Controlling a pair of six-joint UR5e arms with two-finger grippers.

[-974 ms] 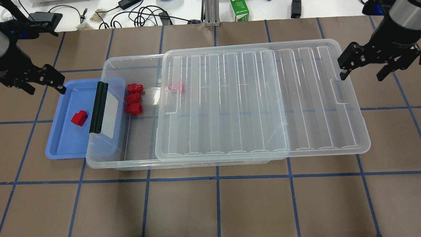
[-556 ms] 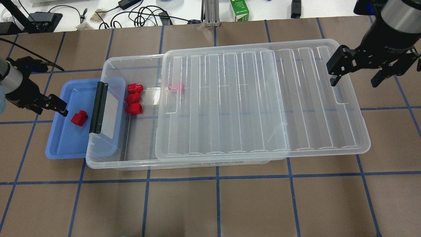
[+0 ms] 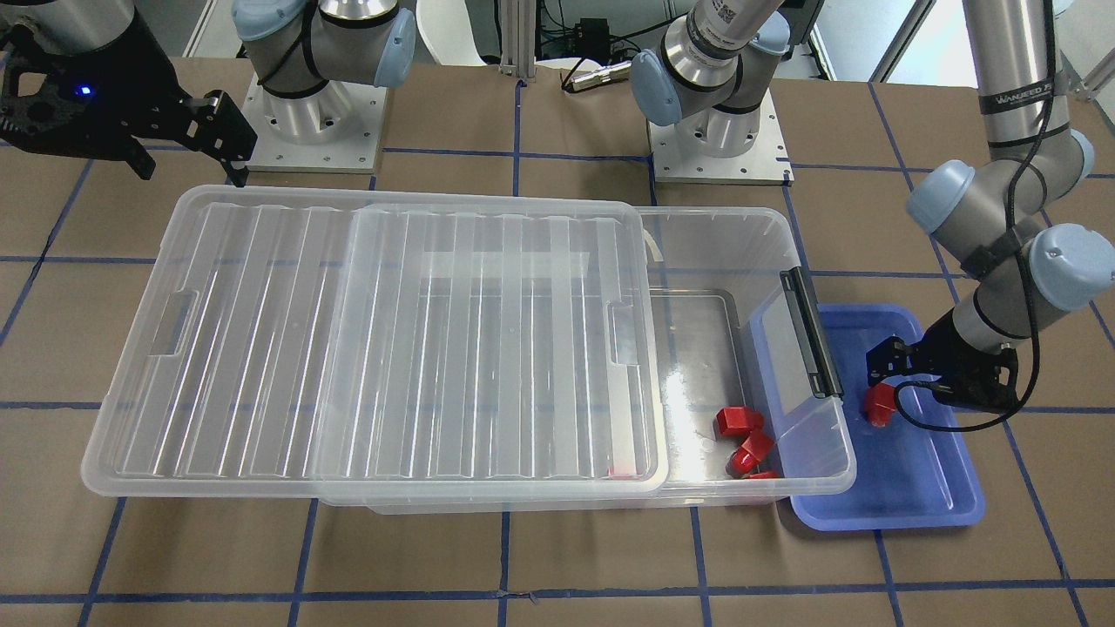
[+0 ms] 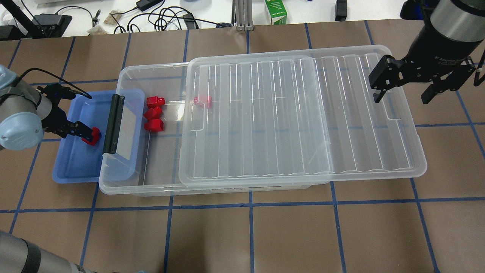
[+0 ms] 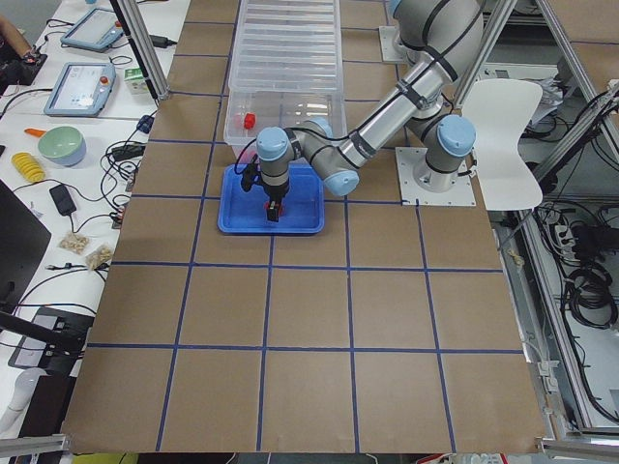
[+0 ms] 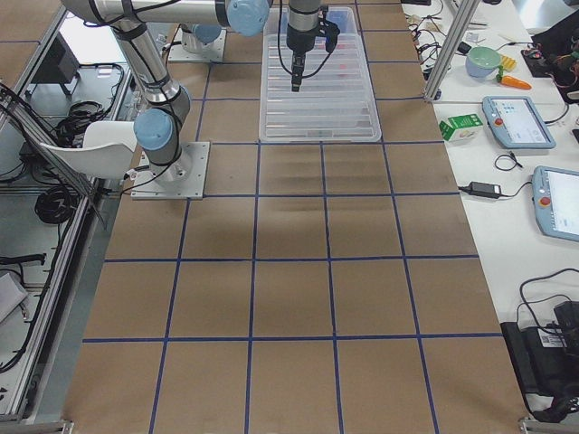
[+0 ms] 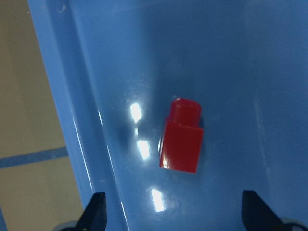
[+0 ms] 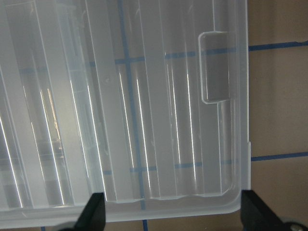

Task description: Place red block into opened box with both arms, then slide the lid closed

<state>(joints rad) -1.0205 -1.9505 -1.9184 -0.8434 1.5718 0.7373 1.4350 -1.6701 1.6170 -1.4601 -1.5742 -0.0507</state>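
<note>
Silver-grey tubes with pale blue joint caps (image 3: 1076, 252) make up both arms (image 3: 1010, 70), a thin black cable (image 3: 958, 428) trailing the left one.

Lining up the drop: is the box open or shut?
Open. The lid covers only part of the box; the latch bar end is uncovered.

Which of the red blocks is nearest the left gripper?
The lone red block in the blue tray, at the left gripper; the others lie inside the box.
</note>
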